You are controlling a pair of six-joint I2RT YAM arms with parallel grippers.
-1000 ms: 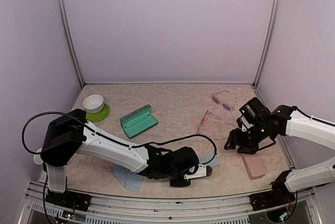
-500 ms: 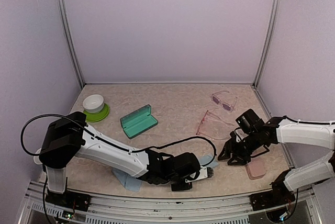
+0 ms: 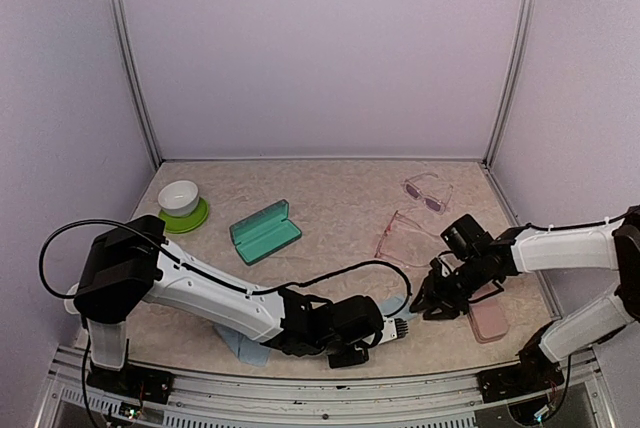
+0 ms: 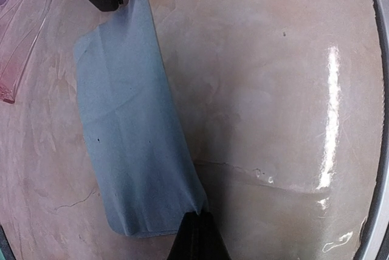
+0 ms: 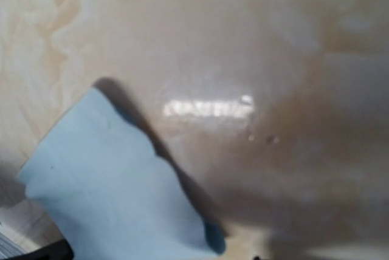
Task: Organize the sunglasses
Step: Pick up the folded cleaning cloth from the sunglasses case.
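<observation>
The overhead view was evenly, softly lit, shadows faint. The left wrist view bowed at its edges, glare streaking the table (image 4: 267, 90). The right wrist view was blurred, the cloth (image 5: 115, 193) casting a dark shadow.

A robotics lab test cell: plain pale lilac wall panels (image 3: 320, 48) joined by thin aluminium corner posts (image 3: 130, 68) enclose a beige marble-patterned tabletop (image 3: 330, 198) edged by a metal mounting rail (image 3: 200, 380).

Light-blue cloth (image 5: 115, 193) lower left on beige marbled tabletop (image 5: 292, 41); wavy right edge casting dark shadow; glare streak nearby.
</observation>
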